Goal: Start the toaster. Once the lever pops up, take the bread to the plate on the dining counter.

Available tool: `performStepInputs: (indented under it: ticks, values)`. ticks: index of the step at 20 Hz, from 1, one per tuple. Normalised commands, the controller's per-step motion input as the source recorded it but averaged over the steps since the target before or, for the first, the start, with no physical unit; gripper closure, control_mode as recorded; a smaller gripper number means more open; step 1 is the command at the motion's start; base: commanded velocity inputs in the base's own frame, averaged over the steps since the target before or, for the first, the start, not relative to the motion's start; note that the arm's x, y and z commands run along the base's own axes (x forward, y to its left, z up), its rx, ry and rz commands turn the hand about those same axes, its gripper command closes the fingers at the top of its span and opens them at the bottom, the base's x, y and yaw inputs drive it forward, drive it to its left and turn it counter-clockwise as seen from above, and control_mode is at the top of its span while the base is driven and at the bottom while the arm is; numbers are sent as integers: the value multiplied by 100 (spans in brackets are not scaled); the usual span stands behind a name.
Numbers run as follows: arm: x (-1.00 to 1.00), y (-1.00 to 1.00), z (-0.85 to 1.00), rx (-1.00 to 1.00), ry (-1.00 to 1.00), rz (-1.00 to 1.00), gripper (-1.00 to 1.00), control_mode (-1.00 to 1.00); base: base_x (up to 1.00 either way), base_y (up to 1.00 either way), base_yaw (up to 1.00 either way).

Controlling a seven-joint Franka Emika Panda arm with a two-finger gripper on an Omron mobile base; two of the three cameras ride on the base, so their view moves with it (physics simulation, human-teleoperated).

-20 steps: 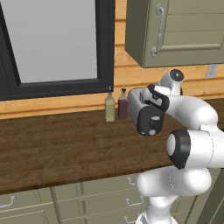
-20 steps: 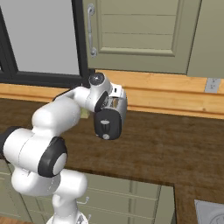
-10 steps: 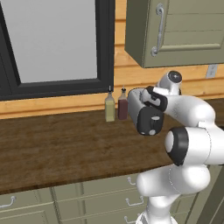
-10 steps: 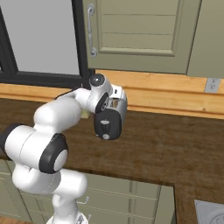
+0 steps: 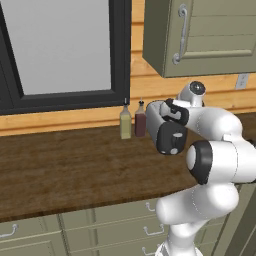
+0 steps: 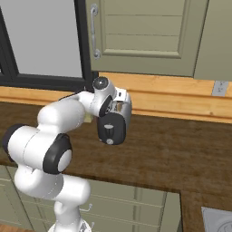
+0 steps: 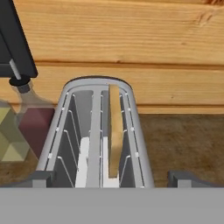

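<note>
We're looking straight down the hand view here, and the toaster [image 7: 98,131] sits right beneath and ahead of our gripper [image 7: 111,179], its two slots running lengthways away from us toward the wooden wall. The fingers are spread wide, one tip at each bottom corner, holding nothing. One slice of bread [image 7: 115,129] stands on edge in the right-hand slot; the left slot looks bare. Two bottles [image 5: 132,122] stand just beside the toaster on the wall counter [image 5: 65,170]. We judge the lever is the next target, though we can't make it out from here
</note>
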Motion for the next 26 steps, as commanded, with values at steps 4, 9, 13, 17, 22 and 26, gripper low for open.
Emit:
performStepInputs:
  ticks: [4, 9, 13, 17, 22, 26]
  values:
    - [14, 0, 0, 0, 0, 0, -100, -100, 0, 0, 0]
    - [8, 0, -1, 0, 0, 0, -100, -100, 0, 0, 0]
    - [11, 0, -1, 0, 0, 0, -100, -100, 0, 0, 0]
    - [15, 0, -1, 0, 0, 0, -100, -100, 0, 0, 0]
    - [5, -2, 0, 0, 0, 0, -100, -100, 0, 0, 0]
    - [2, -11, -3, 0, 0, 0, -100, -100, 0, 0, 0]
